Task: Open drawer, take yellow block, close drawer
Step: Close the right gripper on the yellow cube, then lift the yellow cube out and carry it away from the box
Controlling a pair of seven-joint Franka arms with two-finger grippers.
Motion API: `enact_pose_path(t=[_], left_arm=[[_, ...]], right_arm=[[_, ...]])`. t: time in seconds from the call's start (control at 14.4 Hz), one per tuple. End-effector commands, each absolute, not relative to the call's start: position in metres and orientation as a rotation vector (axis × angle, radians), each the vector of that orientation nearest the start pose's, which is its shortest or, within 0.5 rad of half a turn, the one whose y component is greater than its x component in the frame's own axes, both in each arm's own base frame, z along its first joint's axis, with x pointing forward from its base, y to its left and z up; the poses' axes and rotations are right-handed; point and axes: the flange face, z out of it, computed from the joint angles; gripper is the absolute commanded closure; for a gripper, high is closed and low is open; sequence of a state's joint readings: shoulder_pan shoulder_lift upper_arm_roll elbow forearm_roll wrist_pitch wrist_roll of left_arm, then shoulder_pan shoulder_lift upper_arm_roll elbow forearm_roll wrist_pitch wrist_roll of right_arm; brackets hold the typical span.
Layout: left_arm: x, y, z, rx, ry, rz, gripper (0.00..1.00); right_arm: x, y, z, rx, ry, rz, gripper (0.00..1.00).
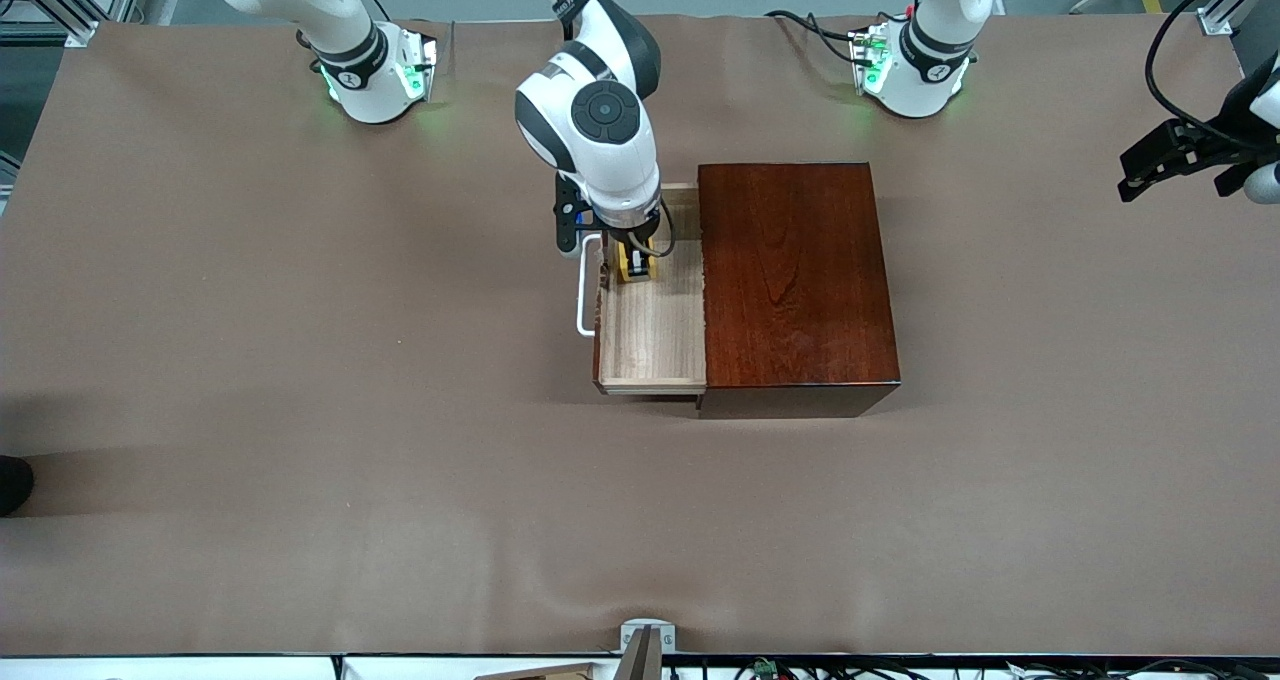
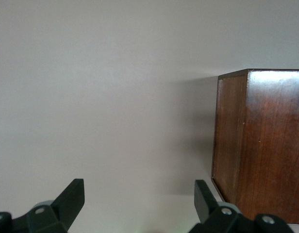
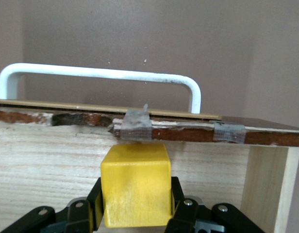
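Observation:
The drawer [image 1: 655, 335] is pulled out of the mahogany box [image 1: 795, 280] toward the right arm's end of the table, with its white handle [image 1: 583, 290] outermost. My right gripper [image 1: 636, 260] reaches down into the drawer and is shut on the yellow block [image 1: 634, 261], close to the drawer's dark front. In the right wrist view the yellow block [image 3: 135, 183] sits between the black fingers [image 3: 95, 196], below the taped front edge and the white handle [image 3: 98, 74]. My left gripper [image 1: 1180, 160] is open and empty above the table's edge at the left arm's end.
The left wrist view shows one corner of the box [image 2: 258, 150] and bare brown table. Grey tape [image 3: 136, 127] patches the drawer's front rim. A small metal mount [image 1: 647, 643] sits at the table edge nearest the front camera.

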State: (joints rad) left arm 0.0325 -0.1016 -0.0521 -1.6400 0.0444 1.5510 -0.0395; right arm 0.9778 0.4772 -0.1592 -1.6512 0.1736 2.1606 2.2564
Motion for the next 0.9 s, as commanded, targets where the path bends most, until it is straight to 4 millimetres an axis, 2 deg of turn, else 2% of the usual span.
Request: enact_pose_path(t=[0.0,0.14,0.35,0.56,0.69,0.83], left_arm=[[0.519,-0.007,0.645,-3.120,-0.006,-0.026,0.00],[0.519,-0.007,0.645,-3.120,-0.003,-0.029,0.00],[0.519,-0.007,0.647,-3.120,-0.003,-0.034,0.00],[0.519,-0.007,0.647,-3.120,-0.003,-0.034,0.00],[0.518,-0.007,0.648,-3.120,-0.003,-0.036,0.00],[0.518,-0.007,0.650,-3.120,-0.003,-0.043,0.00]], right_arm=[[0.463,0.508,0.358,-2.229,2.168,0.136,0.65],[0.472,0.503,0.370,-2.222,2.177,0.142,0.65],[0.494,0.483,0.388,-2.233,2.207,0.152,0.66],[0.505,0.469,0.396,-2.282,2.160,0.160,0.68],[0.524,0.450,0.402,-2.252,2.171,0.160,0.69],[0.534,0.440,0.407,-2.261,2.158,0.159,0.69]])
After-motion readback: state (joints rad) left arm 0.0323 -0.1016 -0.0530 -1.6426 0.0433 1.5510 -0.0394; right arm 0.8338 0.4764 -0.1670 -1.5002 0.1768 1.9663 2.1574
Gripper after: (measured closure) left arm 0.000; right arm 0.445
